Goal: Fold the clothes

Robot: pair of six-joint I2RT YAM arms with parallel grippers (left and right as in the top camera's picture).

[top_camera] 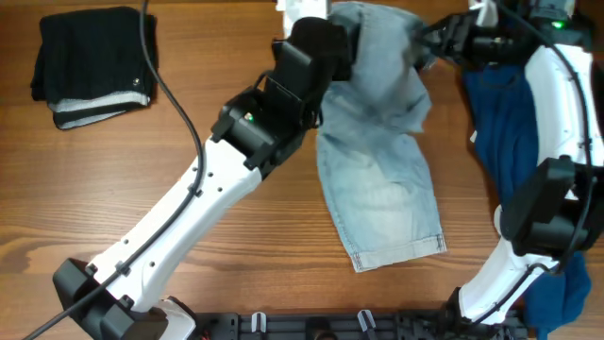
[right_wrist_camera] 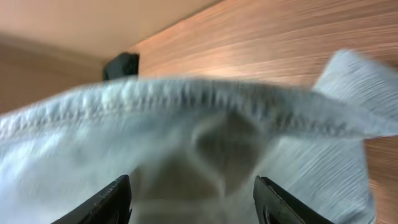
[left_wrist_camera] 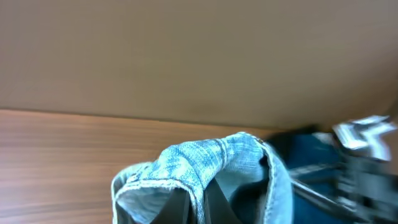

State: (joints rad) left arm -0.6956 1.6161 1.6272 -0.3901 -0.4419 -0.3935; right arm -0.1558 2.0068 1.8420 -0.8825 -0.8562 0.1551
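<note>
The light-blue denim shorts (top_camera: 382, 189) hang from my left gripper, their far end lifted high above the table, hemmed leg nearest me. My left gripper (top_camera: 332, 45) is at their far end and is shut on a bunched fold of denim (left_wrist_camera: 205, 155), its fingers (left_wrist_camera: 202, 205) pinching the fabric. My right gripper (top_camera: 432, 40) is at the shorts' far right edge. In the right wrist view its fingers (right_wrist_camera: 193, 199) stand wide apart, with a stitched denim edge (right_wrist_camera: 186, 106) close in front of them and not clamped.
A folded black and white garment (top_camera: 90, 66) lies at the far left and shows small in the right wrist view (right_wrist_camera: 121, 65). A navy-blue garment (top_camera: 510, 123) lies under the right arm at the right edge, and it also shows in the left wrist view (left_wrist_camera: 311, 155).
</note>
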